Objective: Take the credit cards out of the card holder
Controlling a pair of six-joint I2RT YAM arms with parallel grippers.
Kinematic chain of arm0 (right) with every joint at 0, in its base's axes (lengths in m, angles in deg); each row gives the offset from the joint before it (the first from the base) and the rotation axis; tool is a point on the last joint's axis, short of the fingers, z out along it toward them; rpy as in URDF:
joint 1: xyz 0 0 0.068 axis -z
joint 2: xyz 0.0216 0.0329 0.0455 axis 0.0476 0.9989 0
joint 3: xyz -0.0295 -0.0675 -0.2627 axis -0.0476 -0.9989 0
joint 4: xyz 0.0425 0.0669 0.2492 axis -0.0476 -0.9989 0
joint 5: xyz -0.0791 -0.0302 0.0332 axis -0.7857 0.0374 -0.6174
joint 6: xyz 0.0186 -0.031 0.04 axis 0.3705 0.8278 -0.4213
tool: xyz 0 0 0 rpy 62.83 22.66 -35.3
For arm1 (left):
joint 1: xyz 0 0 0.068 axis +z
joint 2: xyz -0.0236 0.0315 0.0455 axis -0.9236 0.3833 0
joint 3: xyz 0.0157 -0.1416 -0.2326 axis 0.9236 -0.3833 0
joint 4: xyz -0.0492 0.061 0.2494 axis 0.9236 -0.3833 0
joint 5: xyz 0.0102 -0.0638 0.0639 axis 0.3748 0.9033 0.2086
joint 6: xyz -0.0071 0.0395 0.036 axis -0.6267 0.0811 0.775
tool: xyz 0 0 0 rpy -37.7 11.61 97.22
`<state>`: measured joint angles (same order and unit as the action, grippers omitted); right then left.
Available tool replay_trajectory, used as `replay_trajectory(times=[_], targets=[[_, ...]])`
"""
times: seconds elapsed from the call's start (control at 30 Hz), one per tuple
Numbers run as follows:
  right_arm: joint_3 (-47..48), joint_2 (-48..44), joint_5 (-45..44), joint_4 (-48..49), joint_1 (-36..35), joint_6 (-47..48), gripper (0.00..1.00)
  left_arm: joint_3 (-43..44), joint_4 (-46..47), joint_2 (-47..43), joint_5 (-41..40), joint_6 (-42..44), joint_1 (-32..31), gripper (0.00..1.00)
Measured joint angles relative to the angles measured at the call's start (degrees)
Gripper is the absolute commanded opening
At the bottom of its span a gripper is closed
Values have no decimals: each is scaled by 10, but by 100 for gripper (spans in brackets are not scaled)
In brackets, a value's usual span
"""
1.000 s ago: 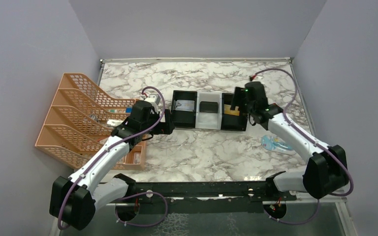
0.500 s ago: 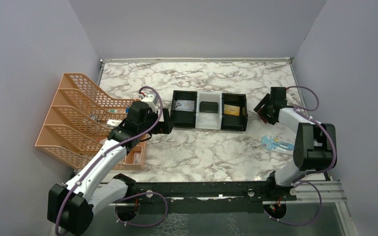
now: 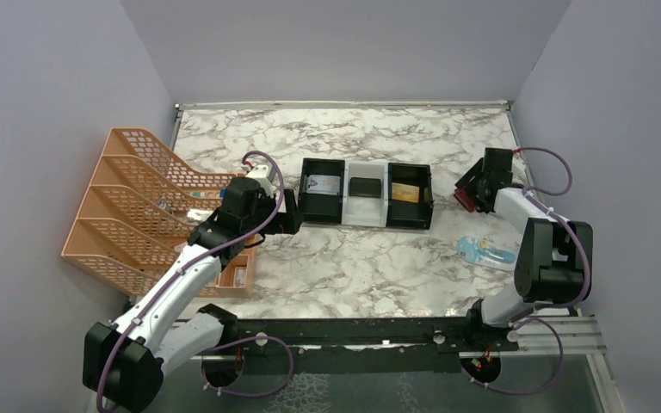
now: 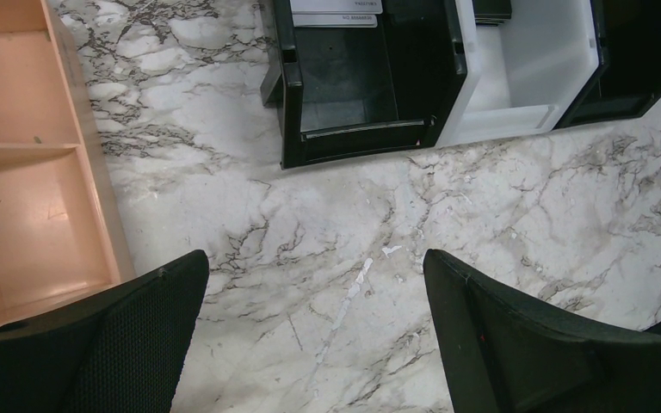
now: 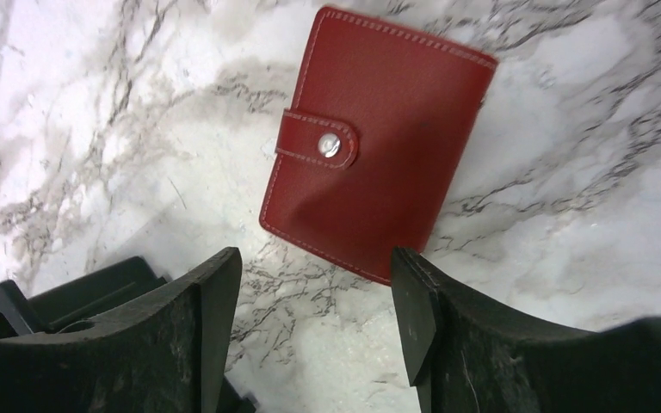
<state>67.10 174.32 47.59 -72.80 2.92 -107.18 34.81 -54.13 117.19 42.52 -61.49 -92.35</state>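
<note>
Right arm: folded back sharply at the elbow, forearm reaching up the right side of the tabletop [image 3: 344,267], wrist tipped downward. Right tool [image 5: 314,255]: fingers [image 5: 198,335] part open with nothing between them, hanging over the near edge of the card holder [image 5: 379,146] (contact cannot be judged). Card holder: red, folded shut, snap tab fastened, lying flat on the marble to the right of the tray [image 3: 320,217] and apart from it. Left arm: stretched forward and inward from its base, passing beside the orange rack [image 3: 138,206]. Left tool [image 4: 314,258]: wide open and empty, well above bare marble just off the tray's left front corner. Tray: three compartments in a row, black, white, black. Contents, one per compartment: silvery-white card [image 3: 323,183] in the left, black card [image 3: 363,187] in the middle, gold card [image 3: 404,194] in the right (all three lying loose, clear of the holder). Clear light-blue packet [image 3: 486,252]: flat on the tabletop, nearer the bases than the holder, beside the right elbow.
</note>
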Motion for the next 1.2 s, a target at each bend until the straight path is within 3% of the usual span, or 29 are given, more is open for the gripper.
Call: replay_trajectory(times=[0.17, 0.3, 0.5, 0.6, 0.63, 0.97, 1.2], targets=[[0, -11, -9, 2, 28, 5, 63, 0, 0, 1, 0, 0, 0, 99], [0, 8, -5, 16, 50, 9, 55, 0, 0, 1, 0, 0, 0, 99], [-4, 57, 29, 54, 53, 26, 30, 0, 0, 2, 0, 0, 0, 99], [-3, 63, 46, 75, 53, 38, 8, 0, 0, 2, 0, 0, 0, 99], [-4, 62, 51, 81, 54, 42, 5, 0, 0, 2, 0, 0, 0, 99], [-61, -37, 102, 74, 53, 69, 5, 0, 0, 15, 0, 0, 0, 99], [-97, -256, 185, 11, 53, 80, 6, 0, 0, 15, 0, 0, 0, 99]])
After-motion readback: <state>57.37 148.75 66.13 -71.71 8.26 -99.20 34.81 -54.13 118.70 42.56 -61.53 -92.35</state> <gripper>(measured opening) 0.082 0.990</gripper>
